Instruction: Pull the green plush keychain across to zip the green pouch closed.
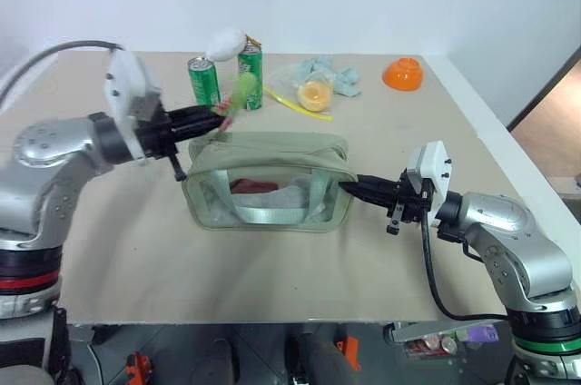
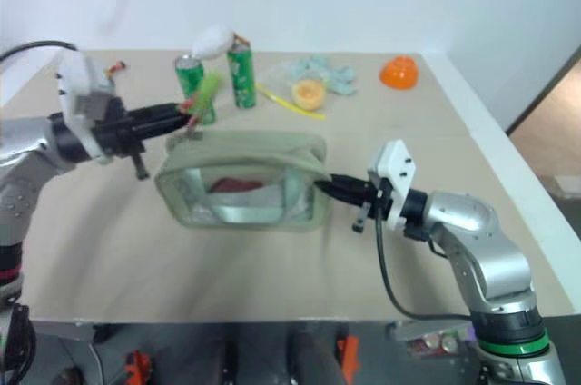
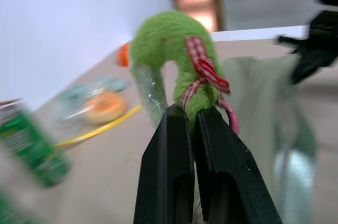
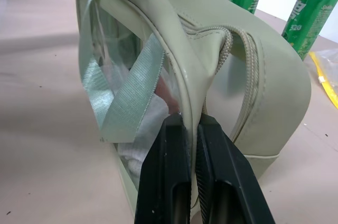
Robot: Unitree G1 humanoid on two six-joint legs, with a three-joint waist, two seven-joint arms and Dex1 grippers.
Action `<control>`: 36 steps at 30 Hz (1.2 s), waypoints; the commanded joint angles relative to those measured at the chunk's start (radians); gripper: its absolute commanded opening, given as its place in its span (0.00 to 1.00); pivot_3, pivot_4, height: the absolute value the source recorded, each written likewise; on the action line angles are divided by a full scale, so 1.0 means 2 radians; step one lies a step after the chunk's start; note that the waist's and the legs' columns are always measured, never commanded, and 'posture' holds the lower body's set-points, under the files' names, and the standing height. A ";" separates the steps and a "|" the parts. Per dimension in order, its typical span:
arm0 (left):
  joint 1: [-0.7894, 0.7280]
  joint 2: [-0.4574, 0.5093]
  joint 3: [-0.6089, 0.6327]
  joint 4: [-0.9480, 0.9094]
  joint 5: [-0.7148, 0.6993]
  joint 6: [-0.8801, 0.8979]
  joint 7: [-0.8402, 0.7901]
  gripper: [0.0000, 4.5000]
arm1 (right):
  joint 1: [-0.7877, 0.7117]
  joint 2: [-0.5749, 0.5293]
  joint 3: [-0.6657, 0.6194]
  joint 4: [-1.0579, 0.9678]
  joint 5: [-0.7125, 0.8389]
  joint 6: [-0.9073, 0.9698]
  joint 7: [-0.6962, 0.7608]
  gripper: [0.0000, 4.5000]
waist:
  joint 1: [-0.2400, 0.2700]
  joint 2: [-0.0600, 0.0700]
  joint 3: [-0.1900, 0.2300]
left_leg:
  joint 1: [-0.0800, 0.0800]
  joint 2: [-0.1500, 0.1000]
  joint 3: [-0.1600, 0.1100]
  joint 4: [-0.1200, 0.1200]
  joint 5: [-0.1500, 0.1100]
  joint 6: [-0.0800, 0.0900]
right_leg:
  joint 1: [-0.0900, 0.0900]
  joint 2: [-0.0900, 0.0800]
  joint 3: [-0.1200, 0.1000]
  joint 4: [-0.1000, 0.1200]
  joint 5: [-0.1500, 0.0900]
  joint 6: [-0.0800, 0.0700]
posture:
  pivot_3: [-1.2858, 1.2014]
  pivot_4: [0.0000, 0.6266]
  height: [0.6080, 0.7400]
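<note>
The green pouch (image 1: 268, 181) lies in the middle of the table, with clear side panels and pale webbing straps. The green plush keychain (image 3: 169, 44) stands up above the pouch's left end on a red-checked cord. My left gripper (image 3: 193, 114) is shut on the keychain's lower part, level and pointing toward the pouch (image 3: 264, 92). In the head views the keychain (image 1: 238, 94) looks blurred just past the left gripper (image 1: 218, 116). My right gripper (image 1: 349, 188) is shut on the pouch's right end, pinching its fabric edge (image 4: 186, 89) beside the zip track.
Two green soda cans (image 1: 204, 82) (image 1: 251, 76) stand behind the pouch, with a white plush object (image 1: 225, 41) on top of them. A yellow-edged clear bag with pale blue cloth (image 1: 320, 83) and an orange bowl (image 1: 403, 74) lie at the back right.
</note>
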 commanded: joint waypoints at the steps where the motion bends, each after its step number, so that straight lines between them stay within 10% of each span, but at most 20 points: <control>1: -0.023 -0.007 -0.014 -0.009 0.007 -0.017 -0.018 0.01 | -0.007 0.000 0.000 -0.015 0.002 -0.008 0.000 0.00 | 0.000 0.000 0.000 | 0.000 0.000 0.000 0.000 0.000 0.000 | 0.000 0.000 0.000 0.000 0.000 0.000 | 0.52 0.24 1.00; 10: -0.040 -0.003 -0.035 0.000 0.024 -0.011 -0.051 0.01 | -0.002 0.002 0.001 -0.020 -0.001 -0.012 -0.002 0.00 | 0.000 0.000 0.000 | 0.000 0.000 0.000 0.000 0.000 0.000 | 0.000 0.000 0.000 0.000 0.000 0.000 | 0.52 0.24 1.00; 23: -0.042 0.068 0.003 0.021 0.042 -0.023 -0.092 0.99 | -0.012 0.004 0.008 -0.008 -0.004 -0.020 0.006 0.00 | 0.000 0.000 0.000 | 0.000 0.000 0.000 0.000 0.000 0.000 | 0.000 0.000 0.000 0.000 0.000 0.000 | 0.52 0.24 1.00; 36: 0.119 0.104 0.166 -0.001 -0.007 0.043 -0.053 0.99 | -0.019 0.006 0.017 0.002 -0.002 -0.026 0.009 0.00 | -0.009 0.000 0.000 | 0.001 0.002 0.000 0.000 0.000 0.000 | 0.000 0.001 0.000 0.000 0.000 0.000 | 0.52 0.24 1.00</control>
